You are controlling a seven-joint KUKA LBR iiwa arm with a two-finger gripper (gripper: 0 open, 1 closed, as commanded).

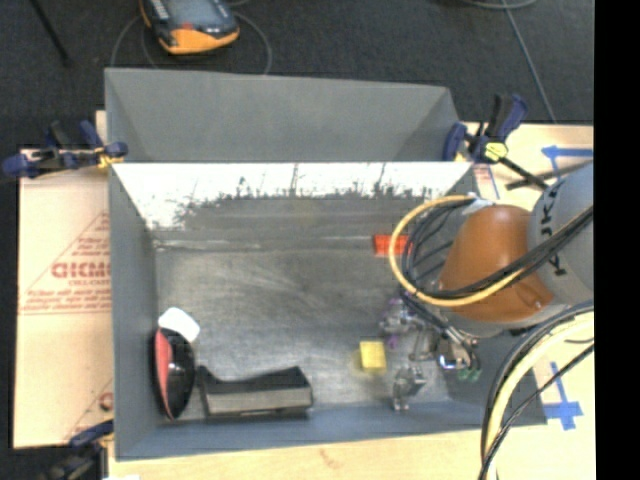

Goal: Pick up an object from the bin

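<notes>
The gripper (404, 380) stands low in the bin (250, 268); whether it is spread or closed cannot be told, and nothing is seen held in it. The nearest thing is a small yellow block (372, 356), just left of the gripper and apart from it. It is judged light and stiff: take hold across two opposite flat faces. A black-and-red tool (215, 383) lies well left of the gripper

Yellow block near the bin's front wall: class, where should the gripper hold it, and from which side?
Probably from above, clamping across its opposite flat sides: the yellow block is small, squarish, lying flat, with bare bin floor around it.
</notes>
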